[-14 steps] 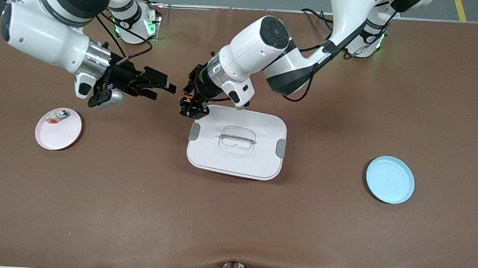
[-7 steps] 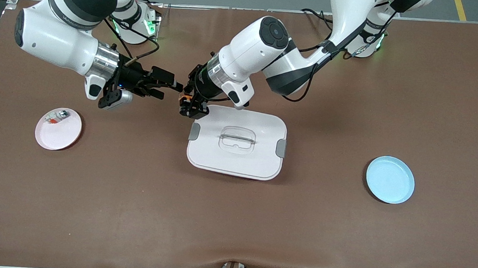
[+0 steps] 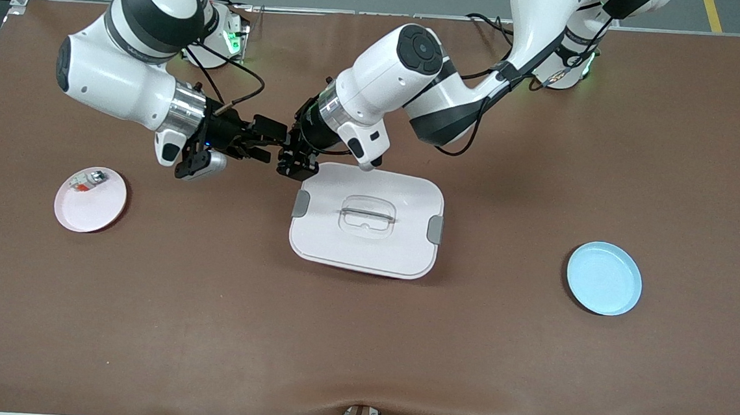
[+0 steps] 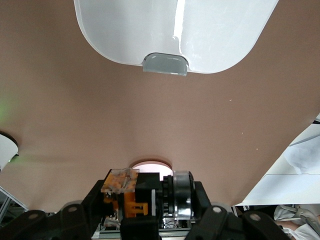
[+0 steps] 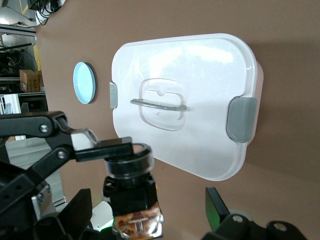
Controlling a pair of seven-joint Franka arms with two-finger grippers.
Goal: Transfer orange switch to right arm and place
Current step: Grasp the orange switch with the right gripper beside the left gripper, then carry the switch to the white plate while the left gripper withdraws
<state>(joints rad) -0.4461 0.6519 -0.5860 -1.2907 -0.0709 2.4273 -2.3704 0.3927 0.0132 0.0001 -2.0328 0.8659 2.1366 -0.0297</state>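
Blue plate lies nearest the front camera, well apart from both claws, toward the left arm's end of the table. White lidded box sits just nearer than the two claws, its corner below the left gripper. A pink plate carrying a small whitish piece lies nearer than the right gripper, toward the right arm's end.

The left gripper is clamped on the orange switch. The switch's long axis runs across that claw's gap, orange end at one side and ringed end at the other. The front view hides the switch between the meeting claws. The right wrist view shows the switch with its orange end toward that wrist. The right gripper's fingers are spread wide on either side, not touching it.
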